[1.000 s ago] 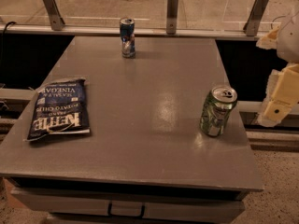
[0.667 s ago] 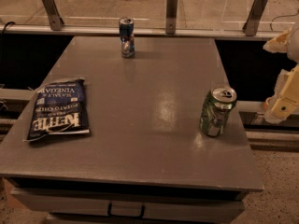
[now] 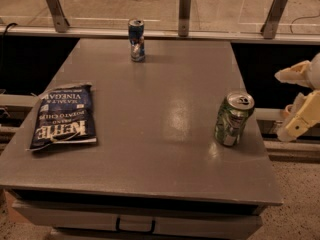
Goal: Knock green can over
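Note:
The green can (image 3: 233, 119) stands upright near the right edge of the grey table (image 3: 150, 149), with shiny green sides, pale markings and a silver top with a pull-tab. My gripper (image 3: 299, 98) is at the right edge of the view, off the table's side and to the right of the can, at about the can's height. Its two cream fingers (image 3: 302, 118) stand apart with nothing between them. It does not touch the can.
A slim blue can (image 3: 136, 39) stands upright at the table's far edge. A dark blue chip bag (image 3: 65, 115) lies flat at the left. A rail with metal posts (image 3: 184, 13) runs behind the table. A drawer handle (image 3: 135, 226) shows below the front edge.
My gripper has come down lower beside the table's right edge, its upper finger now near the height of the can's top. The green can has not moved.

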Robot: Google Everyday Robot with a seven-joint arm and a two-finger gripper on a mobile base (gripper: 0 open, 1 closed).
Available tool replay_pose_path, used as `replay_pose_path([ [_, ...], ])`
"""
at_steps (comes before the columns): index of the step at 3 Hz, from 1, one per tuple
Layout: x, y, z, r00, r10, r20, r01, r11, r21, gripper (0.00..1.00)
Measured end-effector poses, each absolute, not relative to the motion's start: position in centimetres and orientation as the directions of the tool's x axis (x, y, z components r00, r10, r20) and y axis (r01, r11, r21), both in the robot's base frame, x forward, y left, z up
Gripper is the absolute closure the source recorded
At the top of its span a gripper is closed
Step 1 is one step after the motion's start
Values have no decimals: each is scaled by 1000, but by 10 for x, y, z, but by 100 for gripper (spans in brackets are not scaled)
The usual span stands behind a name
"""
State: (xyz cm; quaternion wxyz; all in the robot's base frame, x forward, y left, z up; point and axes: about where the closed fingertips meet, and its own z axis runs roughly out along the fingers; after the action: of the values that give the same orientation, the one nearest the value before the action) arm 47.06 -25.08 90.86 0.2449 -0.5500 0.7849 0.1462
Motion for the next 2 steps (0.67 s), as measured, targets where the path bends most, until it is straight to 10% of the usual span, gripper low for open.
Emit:
replay_pose_path([
  [2, 471, -248, 885, -291, -702, -650, -936, 350, 40, 0],
])
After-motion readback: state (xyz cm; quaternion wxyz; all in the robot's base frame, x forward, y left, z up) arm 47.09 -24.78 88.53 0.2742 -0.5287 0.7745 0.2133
